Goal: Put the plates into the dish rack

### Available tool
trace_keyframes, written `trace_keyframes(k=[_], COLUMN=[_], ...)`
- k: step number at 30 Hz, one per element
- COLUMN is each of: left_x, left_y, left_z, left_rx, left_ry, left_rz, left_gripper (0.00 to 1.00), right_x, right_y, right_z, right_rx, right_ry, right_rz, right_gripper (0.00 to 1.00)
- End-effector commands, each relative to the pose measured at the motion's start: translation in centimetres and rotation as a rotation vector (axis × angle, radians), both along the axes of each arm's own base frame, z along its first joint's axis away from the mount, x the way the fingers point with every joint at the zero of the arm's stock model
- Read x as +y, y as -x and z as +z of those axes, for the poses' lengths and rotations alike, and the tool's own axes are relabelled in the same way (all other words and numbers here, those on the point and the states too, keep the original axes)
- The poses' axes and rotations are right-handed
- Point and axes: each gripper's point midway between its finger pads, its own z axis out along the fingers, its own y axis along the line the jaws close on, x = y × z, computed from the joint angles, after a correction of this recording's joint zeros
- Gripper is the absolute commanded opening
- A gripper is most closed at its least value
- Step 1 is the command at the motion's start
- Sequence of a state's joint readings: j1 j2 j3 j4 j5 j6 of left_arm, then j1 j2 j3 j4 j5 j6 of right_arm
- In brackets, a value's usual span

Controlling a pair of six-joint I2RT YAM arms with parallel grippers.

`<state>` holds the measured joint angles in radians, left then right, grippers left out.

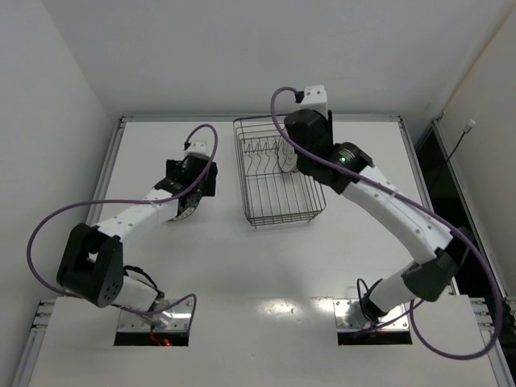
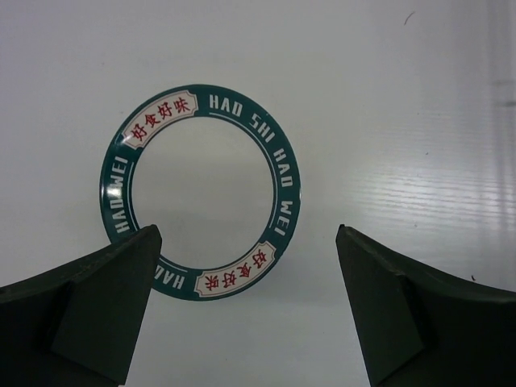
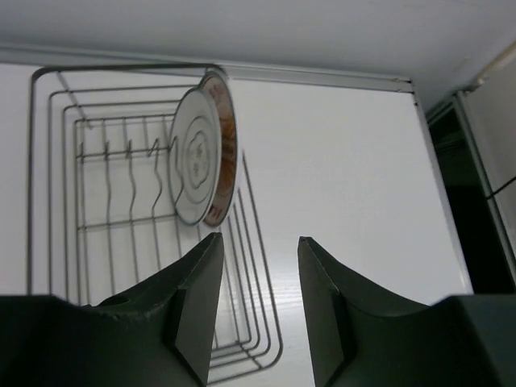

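Well, the step in hand looks like the pickup of the one plate left loose, and from where I stand it wants care. The green-ringed plate (image 2: pixel 197 193), lettered HAO SHI HAO WEI, lies flat on the white table (image 2: pixel 419 121), off to the left of the dish rack (image 1: pixel 278 197). A straight squeeze from above would likely just skate over it. Better, I judge, to bring one finger down just outside the rim and the other inside it, tip the edge up, then pinch the rim firmly before lifting.

The left pincer (image 2: pixel 248 242) hangs over the plate spread wide, holding nothing. In the wrist view one finger overlaps the plate's near rim and the other sits over bare table; whether either touches, I cannot tell. The right pincer (image 3: pixel 260 242) is partly open and empty, poised by the rack, where an orange-rimmed plate (image 3: pixel 201 157) stands on edge among the tines.
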<state>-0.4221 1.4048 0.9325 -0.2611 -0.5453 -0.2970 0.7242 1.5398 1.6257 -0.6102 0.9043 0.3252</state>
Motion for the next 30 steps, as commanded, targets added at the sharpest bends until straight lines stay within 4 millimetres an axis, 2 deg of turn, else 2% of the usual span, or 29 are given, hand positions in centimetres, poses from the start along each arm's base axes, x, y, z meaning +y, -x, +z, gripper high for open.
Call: trace_keyframes(k=[1, 2, 3, 5, 8, 10, 11, 12, 13, 15, 16, 18, 19, 21, 22, 24, 25, 27, 30], left_x=[-0.4, -0.4, -0.5, -0.5, -0.4, -0.4, -0.5, -0.4, -0.5, -0.2, -0.2, 0.2, -0.2, -0.2, -0.3, -0.1, -0.1, -0.1, -0.1], left_y=[-0.5, -0.6, -0.7, -0.6, -0.4, -0.3, -0.6, -0.2, -0.5, -0.4, -0.4, -0.1, 0.0, 0.0, 0.1, 0.6, 0.4, 0.5, 0.6], left_z=[-0.3, -1.0, -1.2, -2.2, -5.1, -6.2, -6.4, -7.7, -7.8, -8.8, -9.2, -9.8, -10.4, -11.3, -11.6, -12.5, -13.0, -13.4, -13.7], left_rx=[0.029, 0.053, 0.067, 0.103, 0.202, 0.250, 0.256, 0.298, 0.300, 0.334, 0.342, 0.368, 0.388, 0.410, 0.428, 0.462, 0.472, 0.491, 0.499], left_ry=[0.001, -0.010, -0.016, -0.026, -0.065, -0.087, -0.083, -0.103, -0.104, -0.108, -0.111, -0.113, -0.100, -0.109, -0.108, -0.128, -0.132, -0.140, -0.144], left_rz=[0.001, 0.001, 0.001, 0.007, 0.014, 0.014, 0.022, 0.022, 0.022, 0.027, 0.027, 0.033, 0.019, 0.019, 0.015, 0.009, 0.009, 0.010, 0.010], left_gripper=[0.88, 0.88, 0.88, 0.90, 0.90, 0.90, 0.88, 0.85, 0.82, 0.72, 0.63, 0.55, 0.47, 0.40, 0.30, 0.22, 0.12, 0.01, 0.00], right_x=[1.5, 1.2, 1.5, 1.5, 0.4, -0.3, -0.5, -1.0, -1.4, -1.9, -2.0, -2.3, -2.4, -2.8, -3.0, -2.9, -3.2, -3.5, -3.9], right_y=[3.0, 4.1, 5.3, 6.8, 9.8, 10.6, 10.9, 11.5, 11.8, 12.5, 12.6, 13.2, 13.3, 13.9, 14.1, 14.6, 14.9, 15.4, 16.3], right_z=[-3.1, -2.0, -3.3, -3.4, -4.0, -4.0, -4.3, -3.5, -3.7, -3.1, -2.9, -2.4, -2.6, -1.9, -1.8, -1.9, -1.7, -1.4, -1.5], right_rx=[0.097, 0.072, 0.103, 0.103, 0.112, 0.106, 0.110, 0.091, 0.094, 0.081, 0.074, 0.066, 0.074, 0.061, 0.059, 0.064, 0.055, 0.048, 0.054], right_ry=[-0.023, -0.066, -0.085, -0.132, -0.223, -0.252, -0.265, -0.302, -0.299, -0.339, -0.345, -0.372, -0.372, -0.402, -0.418, -0.447, -0.466, -0.493, -0.524], right_rz=[0.096, 0.109, 0.131, 0.155, 0.174, 0.164, 0.167, 0.162, 0.161, 0.163, 0.164, 0.169, 0.164, 0.172, 0.167, 0.183, 0.181, 0.186, 0.194], right_gripper=[0.39, 0.40, 0.40, 0.40, 0.40, 0.40, 0.40, 0.40, 0.40, 0.40, 0.40, 0.40, 0.40, 0.40, 0.40, 0.40, 0.40, 0.40, 0.40])
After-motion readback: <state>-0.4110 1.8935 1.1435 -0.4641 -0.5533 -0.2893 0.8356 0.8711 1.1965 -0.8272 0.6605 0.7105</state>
